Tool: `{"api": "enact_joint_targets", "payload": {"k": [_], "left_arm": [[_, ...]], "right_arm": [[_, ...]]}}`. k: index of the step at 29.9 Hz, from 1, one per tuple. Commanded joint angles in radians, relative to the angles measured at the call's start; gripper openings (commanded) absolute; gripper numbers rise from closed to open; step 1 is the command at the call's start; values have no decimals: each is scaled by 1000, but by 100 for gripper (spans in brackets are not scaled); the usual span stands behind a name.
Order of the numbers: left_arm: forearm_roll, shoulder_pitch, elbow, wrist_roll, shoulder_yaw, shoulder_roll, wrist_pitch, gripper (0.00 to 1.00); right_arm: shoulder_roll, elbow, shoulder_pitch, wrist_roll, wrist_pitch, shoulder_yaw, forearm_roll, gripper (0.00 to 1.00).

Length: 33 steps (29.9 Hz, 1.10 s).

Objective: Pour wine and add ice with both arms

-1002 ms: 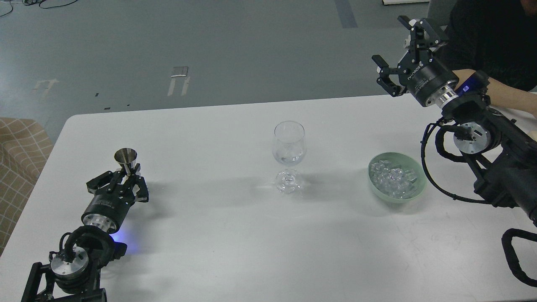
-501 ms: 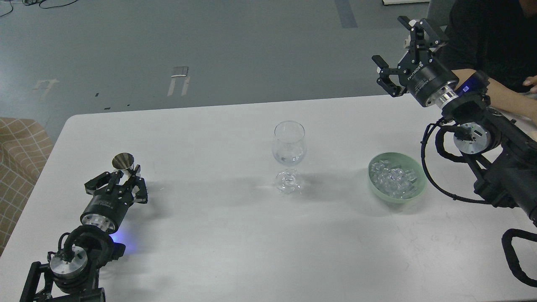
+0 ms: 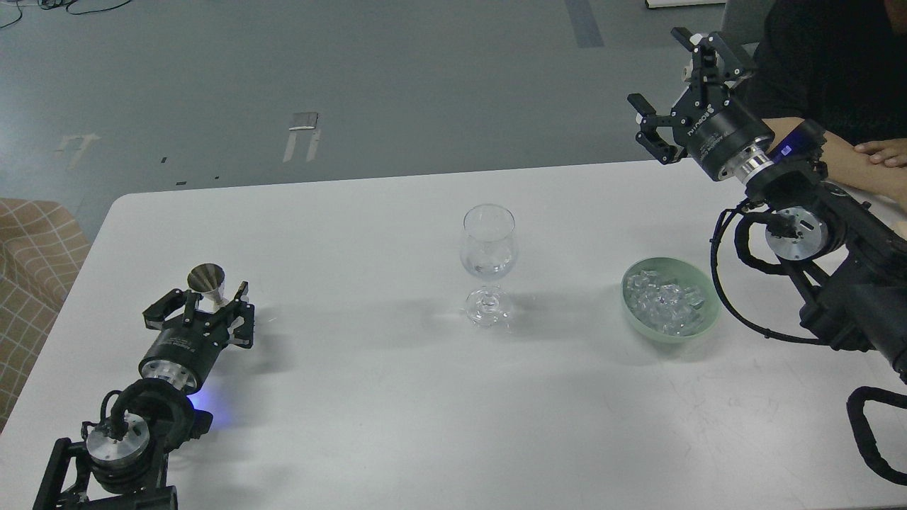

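A clear wine glass (image 3: 488,261) stands upright at the table's middle, with a little clear liquid low in its bowl. A pale green bowl (image 3: 703,322) to its right holds a heap of small clear ice cubes (image 3: 666,301). My left gripper (image 3: 203,300) lies low over the table at the front left, wide open around the base of a small steel cone-shaped cup (image 3: 207,277), which is tilted. My right gripper (image 3: 674,83) is open and empty, held high beyond the table's far right edge, well above and behind the bowl.
The white table (image 3: 368,397) ends at its far edge just behind the glass. A person's bare forearm and hand (image 3: 876,154) rest at the far right behind my right arm. A checked seat (image 3: 28,241) stands left of the table.
The steel cup in my left gripper has tipped from upright to tilted, and the gripper shifted slightly. The person's hand has come into view at the right. My right gripper has barely moved.
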Motion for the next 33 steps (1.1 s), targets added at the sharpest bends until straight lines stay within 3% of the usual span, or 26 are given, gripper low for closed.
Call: {"api": "enact_joint_targets", "payload": {"k": [1, 3, 16, 28, 33], "left_arm": [[3, 6, -2, 0, 0, 3, 1, 92], [4, 11, -3, 2, 0, 12, -1, 97], [-2, 81, -15, 16, -5, 75, -22, 98], [-17, 287, -58, 100, -77, 153, -254, 98], [-17, 310, -52, 106, -112, 202, -264, 98]], "right_arm": [[0, 0, 0, 0, 0, 0, 1, 100], [0, 0, 0, 0, 0, 0, 0, 100], [-3, 0, 0, 0, 0, 0, 1, 100], [-62, 50, -9, -6, 0, -6, 0, 100], [-190, 172, -69, -8, -9, -18, -32, 100]]}}
